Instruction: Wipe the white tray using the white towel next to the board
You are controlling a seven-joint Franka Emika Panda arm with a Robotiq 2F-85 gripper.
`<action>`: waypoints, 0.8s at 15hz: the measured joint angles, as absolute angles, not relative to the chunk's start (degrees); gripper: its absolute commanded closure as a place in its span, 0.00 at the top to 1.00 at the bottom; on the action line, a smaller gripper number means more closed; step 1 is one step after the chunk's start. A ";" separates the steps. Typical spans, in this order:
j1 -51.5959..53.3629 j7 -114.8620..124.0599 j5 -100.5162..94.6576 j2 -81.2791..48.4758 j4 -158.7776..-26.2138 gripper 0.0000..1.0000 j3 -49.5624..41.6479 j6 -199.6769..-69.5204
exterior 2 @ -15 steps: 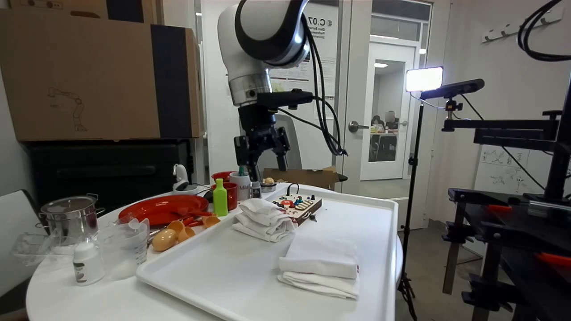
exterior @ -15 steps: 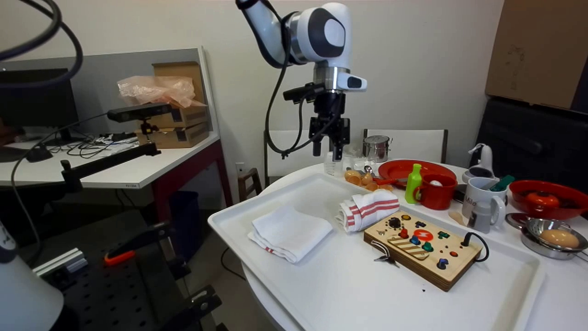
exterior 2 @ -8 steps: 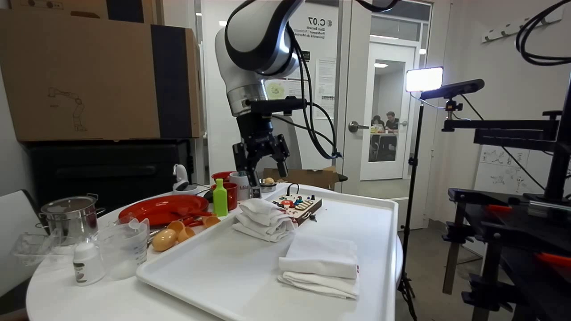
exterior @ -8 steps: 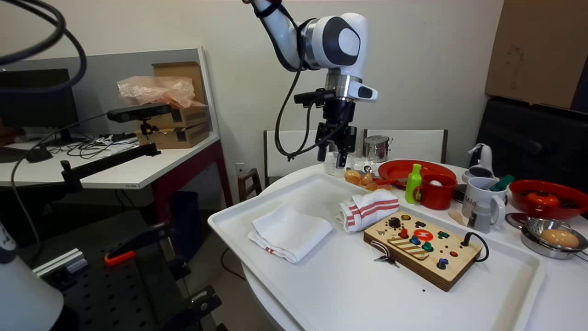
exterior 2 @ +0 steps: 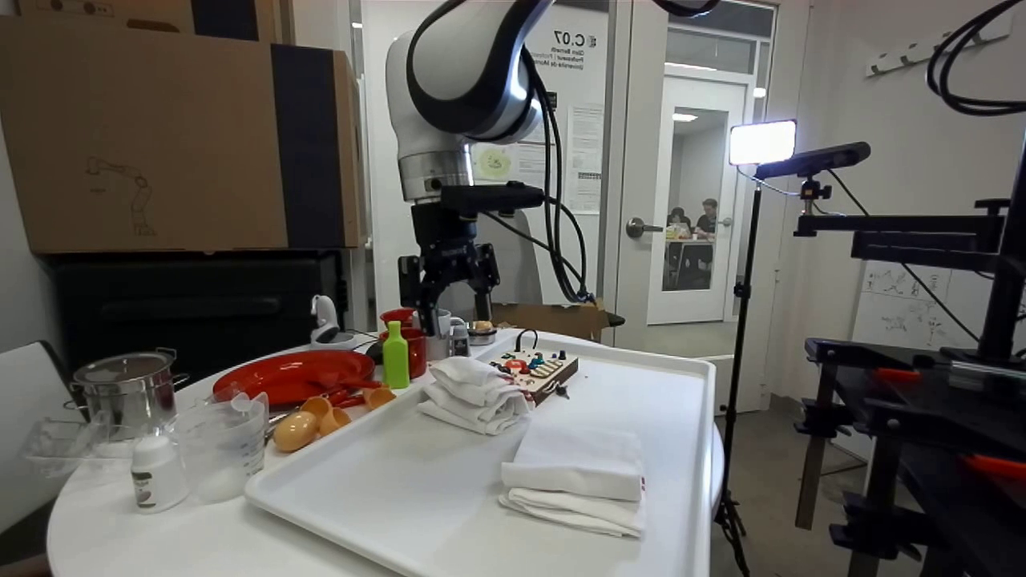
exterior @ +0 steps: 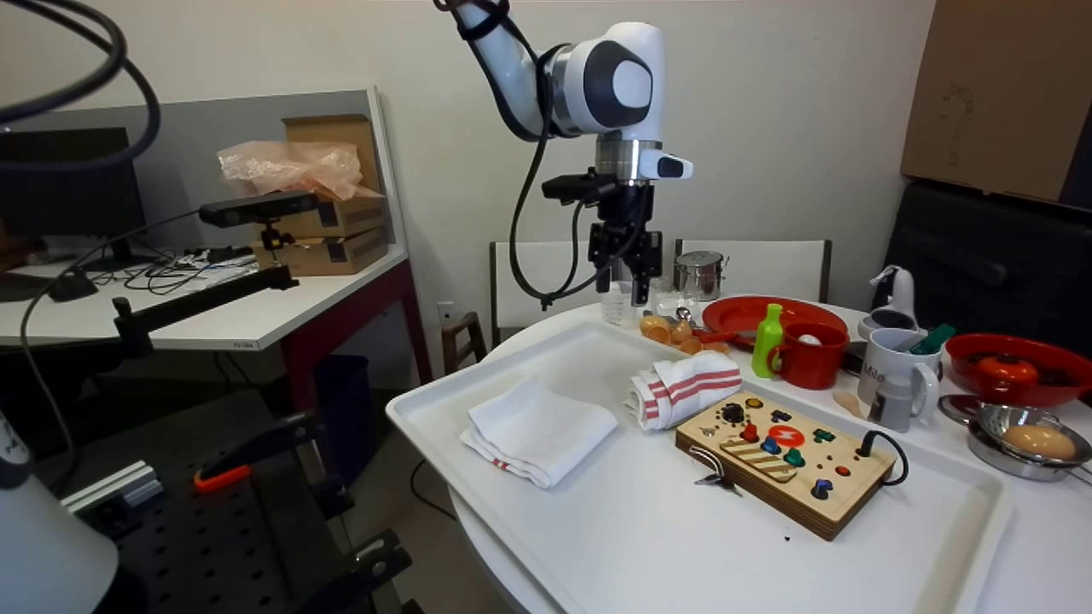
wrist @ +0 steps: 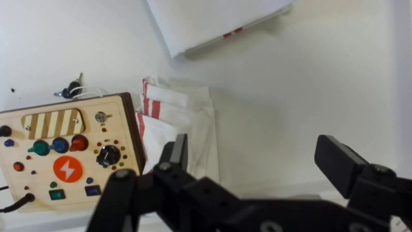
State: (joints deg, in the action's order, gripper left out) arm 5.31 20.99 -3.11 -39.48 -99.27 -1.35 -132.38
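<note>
The white towel (exterior: 693,385), folded with red stripes, lies on the white tray (exterior: 682,546) against one end of the wooden board (exterior: 840,490), which is studded with coloured knobs. It also shows in the wrist view as the white towel (wrist: 180,112), beside the board (wrist: 42,170). My gripper (wrist: 252,140) stands open above the tray, nothing between its fingers. In that view one fingertip overlaps the towel and the other lies over bare tray (wrist: 289,80). Both exterior views have the gripper (exterior: 621,292) (exterior 2: 457,323) in the air, apart from the towel (exterior 2: 473,393).
A second folded white cloth (exterior: 542,431) lies on the tray. Small keys (exterior: 717,479) hang at the board's side, and a dark speck (exterior: 787,538) is nearby. Beyond the rim stand a green bottle (exterior: 769,341), red mug (exterior: 810,362), red plate (exterior: 734,314) and eggshells (exterior: 670,328).
My arm has come down somewhat and shifted sideways, leftward in an exterior view where the door shows. The jaws have stayed open. Towel, cloth and board have not moved.
</note>
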 measured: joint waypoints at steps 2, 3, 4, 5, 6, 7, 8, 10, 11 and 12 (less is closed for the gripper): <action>5.51 20.94 -3.35 -39.49 -99.74 1.00 -2.19 -134.24; 5.50 20.90 -3.41 -39.53 -99.92 1.00 -2.62 -135.01; 5.50 20.82 -3.48 -39.62 -100.03 1.00 -3.05 -135.60; 5.49 20.72 -3.57 -39.74 -100.11 1.00 -3.46 -135.94; 5.50 20.69 -3.70 -39.89 -100.12 1.00 -3.79 -135.98; 5.50 20.68 -3.84 -40.11 -100.13 1.00 -4.03 -136.01; 5.51 20.67 -3.95 -40.42 -100.13 1.00 -4.20 -136.10; 5.54 20.67 -4.19 -41.33 -100.12 1.00 -4.38 -137.09; 5.55 20.59 -4.25 -41.92 -100.09 1.00 -4.45 -137.81; 5.54 20.48 -4.27 -42.60 -100.07 1.00 -4.53 -138.55</action>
State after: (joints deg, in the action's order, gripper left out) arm 5.54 20.48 -4.27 -42.60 -100.07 -4.53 -138.55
